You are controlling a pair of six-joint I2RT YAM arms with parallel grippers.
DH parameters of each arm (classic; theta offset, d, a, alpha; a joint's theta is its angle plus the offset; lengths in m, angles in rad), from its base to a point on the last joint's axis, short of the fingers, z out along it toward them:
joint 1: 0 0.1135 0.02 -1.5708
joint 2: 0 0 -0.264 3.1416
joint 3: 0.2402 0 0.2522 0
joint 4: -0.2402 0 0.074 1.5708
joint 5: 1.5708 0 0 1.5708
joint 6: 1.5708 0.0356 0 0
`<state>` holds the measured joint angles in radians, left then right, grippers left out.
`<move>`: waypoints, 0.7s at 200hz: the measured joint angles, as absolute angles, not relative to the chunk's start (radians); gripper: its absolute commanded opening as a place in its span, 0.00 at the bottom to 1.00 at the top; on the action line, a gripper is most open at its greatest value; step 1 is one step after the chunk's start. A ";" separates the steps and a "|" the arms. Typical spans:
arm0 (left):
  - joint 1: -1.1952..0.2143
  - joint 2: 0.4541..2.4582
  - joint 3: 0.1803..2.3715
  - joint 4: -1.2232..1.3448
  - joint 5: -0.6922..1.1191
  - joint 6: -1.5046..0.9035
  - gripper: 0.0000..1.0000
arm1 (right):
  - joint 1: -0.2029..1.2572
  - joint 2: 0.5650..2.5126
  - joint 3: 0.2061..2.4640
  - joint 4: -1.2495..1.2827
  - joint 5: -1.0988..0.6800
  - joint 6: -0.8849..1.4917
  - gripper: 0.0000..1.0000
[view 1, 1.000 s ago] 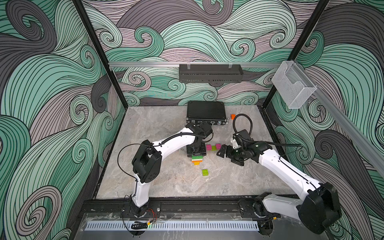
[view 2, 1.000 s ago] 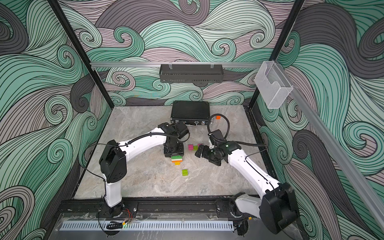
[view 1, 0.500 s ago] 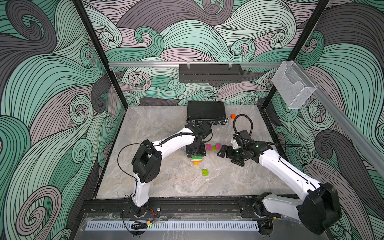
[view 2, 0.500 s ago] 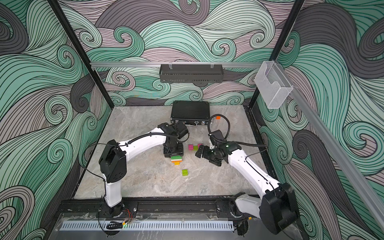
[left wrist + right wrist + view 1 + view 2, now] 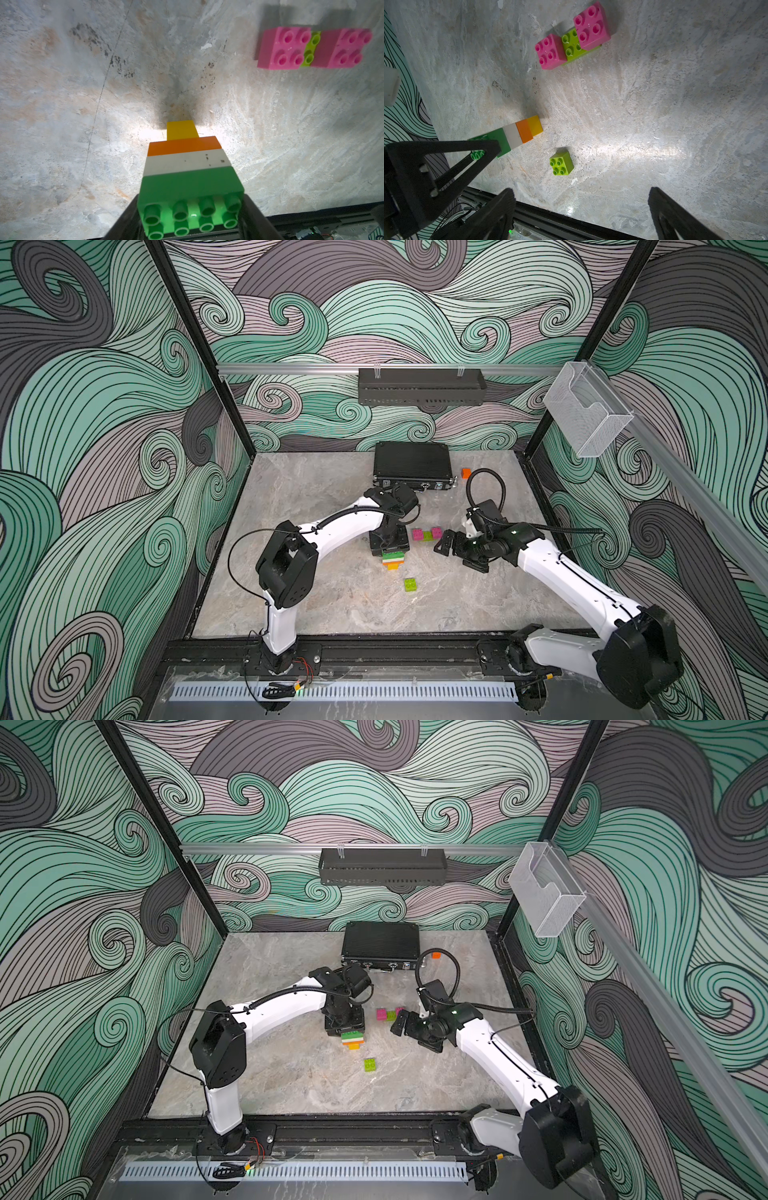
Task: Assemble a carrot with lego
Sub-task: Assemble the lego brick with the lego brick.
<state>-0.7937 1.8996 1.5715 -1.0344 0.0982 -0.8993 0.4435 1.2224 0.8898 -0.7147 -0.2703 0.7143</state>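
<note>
Quick progress check: I'm reckoning I'm about halfway. My left gripper (image 5: 190, 220) is clamping the dark green end of the carrot (image 5: 185, 162), which so far is running yellow tip, orange, white, dark green, four bricks all pressed together. I'm holding it on my side of the case (image 5: 411, 464), with the yellow tip aiming down toward the table (image 5: 62, 104). I can't tell if the tip is actually touching. The green studs are facing back at my wrist, so that end is waiting for the leafy bits. My right gripper (image 5: 581, 193) is hanging wide open with nothing in it, also on my side of the case and a bit to its right. The two pinks (image 5: 550, 52) are sitting on my side of the case too, just beside that open gripper. Each one is riding on an end of a lime brick (image 5: 571, 45), and they're looking snapped on already, though that's only my guess. The other lime (image 5: 561, 163) is lying loose, studs up, the farthest of the lot from the case and touching nothing. So what's left, as I'm reading it, is getting the loose lime onto the green studs and then the pink-and-lime bunch on top of that. The little orange cube (image 5: 466, 473) just right of the case is sitting out of all this.
</note>
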 measured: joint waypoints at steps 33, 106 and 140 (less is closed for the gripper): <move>-0.794 1.900 1.576 -1.039 0.094 -0.898 0.50 | 0.443 1.222 0.890 -0.715 -0.270 0.714 1.00; -0.794 1.903 1.583 -1.046 0.089 -0.883 0.70 | 0.443 1.223 0.890 -0.716 -0.270 0.714 1.00; -0.794 1.914 1.583 -1.055 0.083 -0.881 0.79 | 0.443 1.223 0.890 -0.716 -0.270 0.714 1.00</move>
<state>-0.7940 1.9144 1.5826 -1.0554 0.0826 -0.8814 0.4435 1.2228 0.8898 -0.7158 -0.2699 0.7139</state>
